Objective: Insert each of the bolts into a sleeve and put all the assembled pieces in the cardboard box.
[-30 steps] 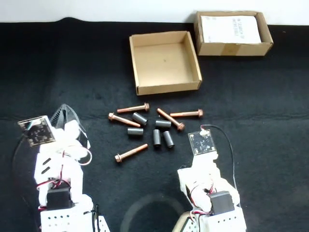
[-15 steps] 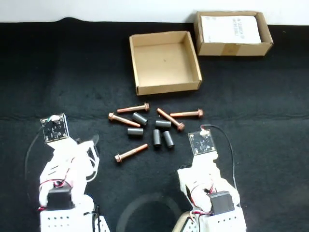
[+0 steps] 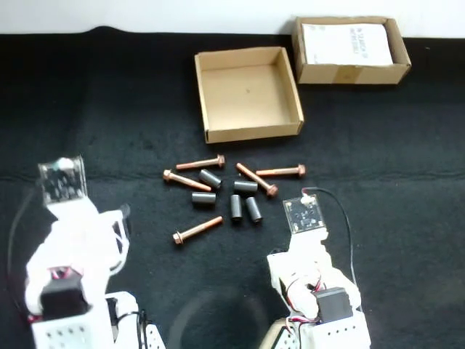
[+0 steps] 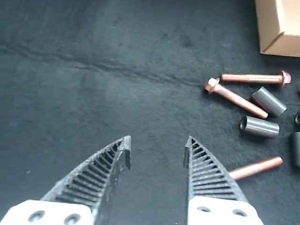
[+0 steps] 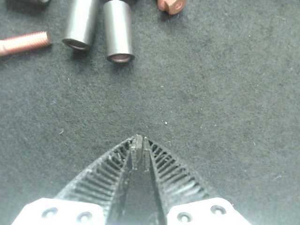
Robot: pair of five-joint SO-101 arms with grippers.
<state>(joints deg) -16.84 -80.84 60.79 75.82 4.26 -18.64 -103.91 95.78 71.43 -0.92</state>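
Several copper bolts, such as one (image 3: 197,230) lying nearest the left arm, are scattered on the black cloth with several grey sleeves (image 3: 235,206) among them. Behind them stands the open, empty cardboard box (image 3: 205,102). In the left wrist view my left gripper (image 4: 157,150) is open above bare cloth, with a bolt (image 4: 234,97), a sleeve (image 4: 259,127) and a second bolt's shank (image 4: 255,168) off to one side. My right gripper (image 5: 138,140) is shut on nothing, a short way from two sleeves (image 5: 118,30) lying side by side.
A second cardboard box (image 3: 351,73) with a white sheet inside stands at the back right. The left arm (image 3: 73,233) and right arm (image 3: 309,254) sit at the near edge. Black cloth covers the table, bare on both sides of the parts.
The left arm has swung about, its wrist camera dipping towards the bolts and then back to the left. The right arm and all parts have stayed put.
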